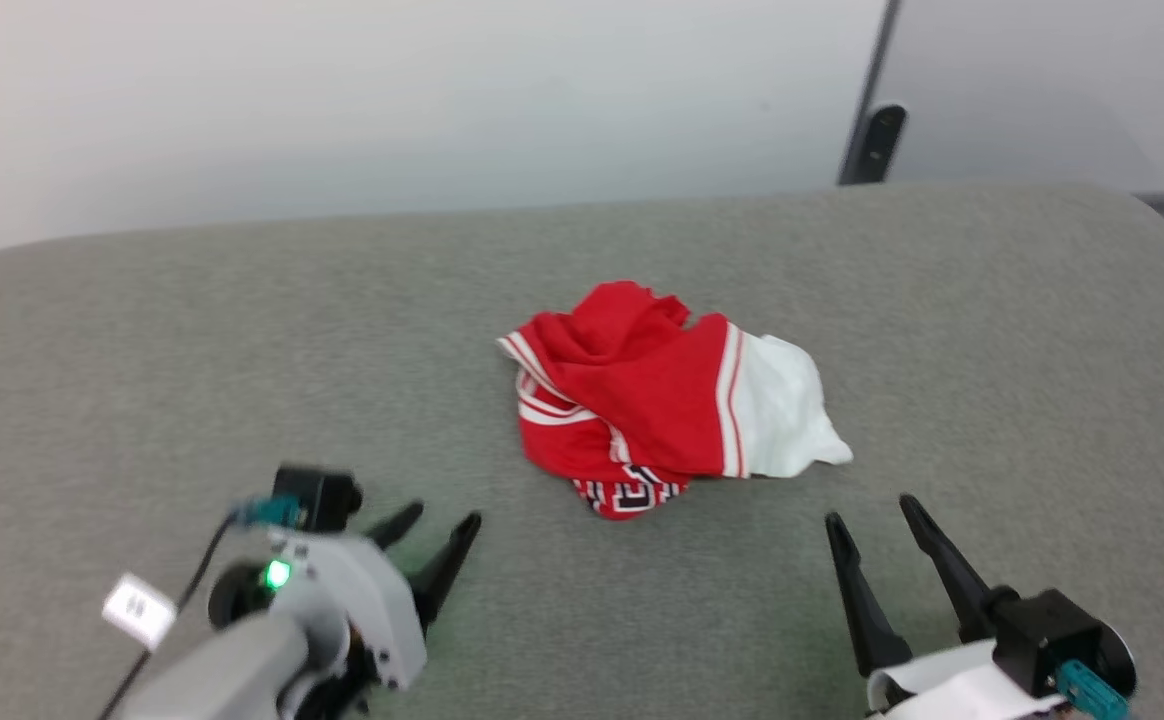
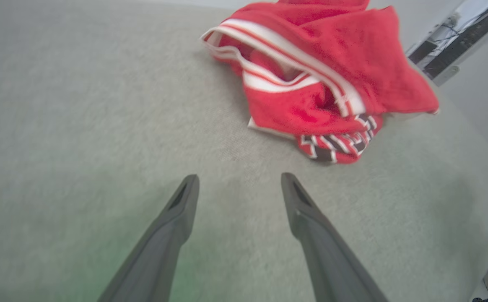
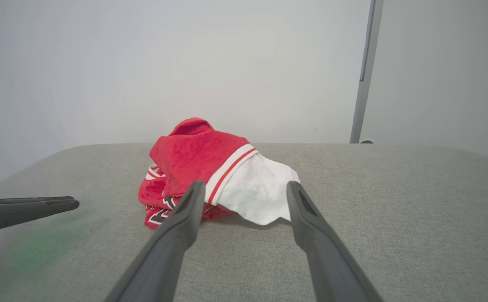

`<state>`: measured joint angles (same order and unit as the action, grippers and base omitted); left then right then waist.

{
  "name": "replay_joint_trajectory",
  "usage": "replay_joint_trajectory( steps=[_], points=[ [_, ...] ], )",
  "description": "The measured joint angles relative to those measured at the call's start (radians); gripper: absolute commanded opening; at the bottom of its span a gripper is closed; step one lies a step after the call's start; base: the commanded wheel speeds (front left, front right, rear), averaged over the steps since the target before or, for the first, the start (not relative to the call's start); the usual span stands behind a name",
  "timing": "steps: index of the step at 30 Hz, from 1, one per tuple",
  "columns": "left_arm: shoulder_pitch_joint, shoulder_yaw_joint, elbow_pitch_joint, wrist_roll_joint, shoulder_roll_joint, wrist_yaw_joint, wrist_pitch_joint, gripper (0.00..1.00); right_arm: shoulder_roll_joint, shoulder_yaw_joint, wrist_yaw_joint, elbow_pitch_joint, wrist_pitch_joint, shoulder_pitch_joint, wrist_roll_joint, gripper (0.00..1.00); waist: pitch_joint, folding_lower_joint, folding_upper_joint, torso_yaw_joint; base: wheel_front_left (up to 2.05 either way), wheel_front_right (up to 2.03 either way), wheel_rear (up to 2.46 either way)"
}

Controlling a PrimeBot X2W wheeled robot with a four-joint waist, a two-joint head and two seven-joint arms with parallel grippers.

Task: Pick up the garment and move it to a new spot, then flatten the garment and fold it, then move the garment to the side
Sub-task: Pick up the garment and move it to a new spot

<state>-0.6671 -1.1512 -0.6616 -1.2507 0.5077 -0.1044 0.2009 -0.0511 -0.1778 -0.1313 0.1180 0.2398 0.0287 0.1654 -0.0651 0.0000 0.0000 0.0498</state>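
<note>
The garment (image 1: 642, 390) lies crumpled in a heap at the middle of the grey padded table (image 1: 142, 380), red with a white sleeve to the right and lettering peeking out at its near edge. My left gripper (image 1: 442, 520) stands open, near and to the left of the heap, apart from it. In the left wrist view the garment (image 2: 311, 84) sits beyond and to the right of the spread left gripper (image 2: 240, 180). My right gripper (image 1: 872, 515) is open too, near and right of the heap. The right wrist view shows the garment (image 3: 210, 167) just past the right gripper (image 3: 246, 186).
The table's far edge (image 1: 542, 210) meets a pale wall. A dark post (image 1: 872, 130) rises at the back right. In the right wrist view the left gripper's fingers (image 3: 30, 207) come in from the left.
</note>
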Motion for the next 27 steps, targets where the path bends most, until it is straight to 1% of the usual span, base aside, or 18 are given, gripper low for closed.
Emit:
replay_joint_trajectory(
  steps=[4, 6, 7, 9, 11, 15, 19, 27],
  points=[
    [0.122, 0.057, 0.061, -0.039, 0.015, 0.036, 0.050, 1.00, 0.000, 0.033, 0.000, -0.016, -0.026, -0.046, -0.023, 1.00, 0.026, 0.0000, 0.0000, -0.045, 0.00, 0.00, 0.00],
    [0.190, 0.105, 0.105, -0.058, 0.026, 0.060, 0.059, 1.00, -0.001, 0.048, 0.000, -0.027, -0.040, -0.070, -0.033, 1.00, 0.037, 0.0000, 0.0000, -0.066, 0.00, 0.00, 0.00],
    [0.228, 0.138, 0.128, -0.060, 0.032, 0.075, 0.059, 1.00, -0.001, 0.055, 0.000, -0.033, -0.048, -0.083, -0.038, 1.00, 0.043, -0.0001, 0.0000, -0.076, 0.00, 0.00, 0.00],
    [0.298, 0.244, 0.191, -0.037, 0.042, 0.111, 0.061, 1.00, -0.002, 0.073, 0.000, -0.048, -0.058, -0.107, -0.046, 1.00, 0.053, 0.0000, 0.0000, -0.095, 0.00, 0.00, 0.00],
    [0.373, 0.341, 0.262, 0.024, 0.046, 0.142, 0.063, 1.00, -0.003, 0.095, 0.000, -0.064, -0.069, -0.129, -0.046, 1.00, 0.060, 0.0000, 0.0000, -0.114, 0.00, 0.00, 0.00],
    [0.535, 0.496, 0.386, 0.177, 0.037, 0.201, 0.063, 1.00, -0.007, 0.131, 0.000, -0.094, -0.088, -0.167, -0.045, 1.00, 0.070, 0.0000, 0.0000, -0.149, 0.00, 0.00, 0.00],
    [0.635, 0.612, 0.476, 0.342, 0.019, 0.232, 0.063, 1.00, -0.016, 0.143, 0.000, -0.109, -0.100, -0.182, -0.042, 1.00, 0.077, 0.0000, 0.0000, -0.173, 0.00, 0.00, 0.00],
    [0.721, 0.768, 0.590, 0.627, -0.044, 0.247, 0.063, 1.00, -0.029, 0.178, 0.000, -0.126, -0.104, -0.169, -0.038, 1.00, 0.087, 0.0000, 0.0001, -0.172, 0.00, 0.00, 0.00]
  ],
)
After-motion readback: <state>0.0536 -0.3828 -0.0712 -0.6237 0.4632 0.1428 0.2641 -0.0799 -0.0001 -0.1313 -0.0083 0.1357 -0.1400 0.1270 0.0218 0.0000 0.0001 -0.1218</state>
